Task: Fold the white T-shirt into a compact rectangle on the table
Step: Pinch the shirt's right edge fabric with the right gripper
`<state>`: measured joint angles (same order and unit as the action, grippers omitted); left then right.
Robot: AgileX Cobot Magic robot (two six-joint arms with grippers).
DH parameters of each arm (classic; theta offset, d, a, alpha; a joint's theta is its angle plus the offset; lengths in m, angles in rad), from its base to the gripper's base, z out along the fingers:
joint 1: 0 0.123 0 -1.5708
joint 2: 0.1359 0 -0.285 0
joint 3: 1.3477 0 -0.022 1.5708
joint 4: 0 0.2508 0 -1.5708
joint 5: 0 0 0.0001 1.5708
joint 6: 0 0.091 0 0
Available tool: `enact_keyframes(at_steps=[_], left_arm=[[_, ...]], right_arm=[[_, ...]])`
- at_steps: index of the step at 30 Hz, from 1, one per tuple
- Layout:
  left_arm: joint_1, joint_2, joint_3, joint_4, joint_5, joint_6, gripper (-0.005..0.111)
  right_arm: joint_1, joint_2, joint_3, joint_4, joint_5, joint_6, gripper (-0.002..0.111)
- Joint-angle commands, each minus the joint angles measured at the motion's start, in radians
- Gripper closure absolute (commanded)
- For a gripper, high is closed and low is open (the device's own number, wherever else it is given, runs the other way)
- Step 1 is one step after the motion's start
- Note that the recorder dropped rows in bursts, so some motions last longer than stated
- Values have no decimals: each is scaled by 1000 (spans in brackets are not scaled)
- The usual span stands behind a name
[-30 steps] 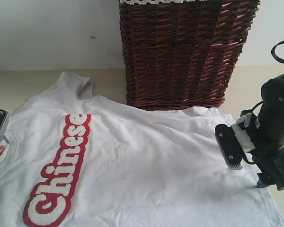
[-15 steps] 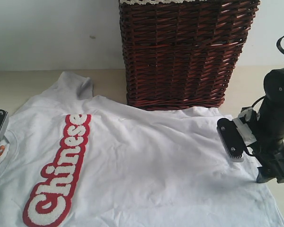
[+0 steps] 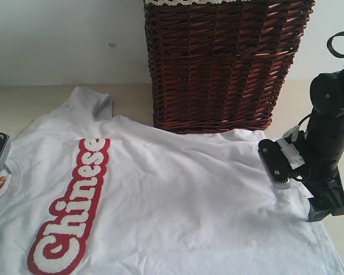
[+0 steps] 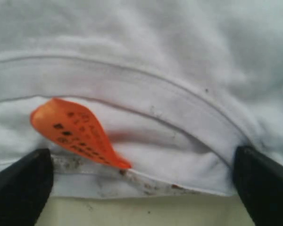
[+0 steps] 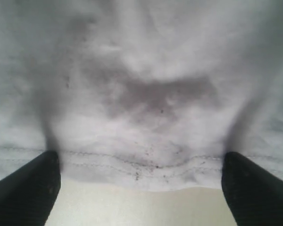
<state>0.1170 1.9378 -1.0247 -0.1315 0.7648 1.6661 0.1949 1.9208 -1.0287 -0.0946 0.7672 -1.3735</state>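
While the white T-shirt (image 3: 178, 195) is lying spread face up on the table (image 3: 23, 103), it is filling the middle and lower part of the exterior frame. Its fuzzy white lettering (image 3: 74, 206), outlined in red, is running up the lower left, and 1 sleeve (image 3: 92, 103) is pointing toward the upper left. Behind the shirt, a dark brown wicker basket (image 3: 218, 63) is standing at the upper centre, and the cloth's far edge is lying against its base.

At the right of the frame the right gripper (image 3: 301, 200) is pointing down over the shirt's right-hand edge. Its 2 black fingers (image 5: 23, 188) are standing wide apart and gripping nothing, and they are straddling the stitched hem (image 5: 141, 165), where the cloth is bulging slightly between them. Whether the tips are pressing on the cloth is unclear.

At the far left edge, only part of the left gripper (image 4: 141, 188) is showing in the exterior view. Its wrist view is showing both fingers spread wide, holding nothing, with the ribbed collar (image 4: 155, 94) and the small orange neck tag (image 4: 78, 132) lying between them.
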Motion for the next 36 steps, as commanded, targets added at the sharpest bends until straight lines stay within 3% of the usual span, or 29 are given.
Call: enact_keyframes(at_steps=[1, 30, 33, 36], left_arm=[[1, 34, 10, -3, -83, 2, 3], [1, 34, 10, -3, -83, 2, 3], [1, 34, 10, -3, -83, 2, 3], [1, 34, 10, -3, -83, 2, 3]], right_arm=[[-4, 11, -6, 9, -36, 7, 20], [-4, 67, -6, -45, -77, 17, 21], [-2, 69, -6, -45, -79, 41, 30], [-2, 69, -6, -47, -82, 41, 53]])
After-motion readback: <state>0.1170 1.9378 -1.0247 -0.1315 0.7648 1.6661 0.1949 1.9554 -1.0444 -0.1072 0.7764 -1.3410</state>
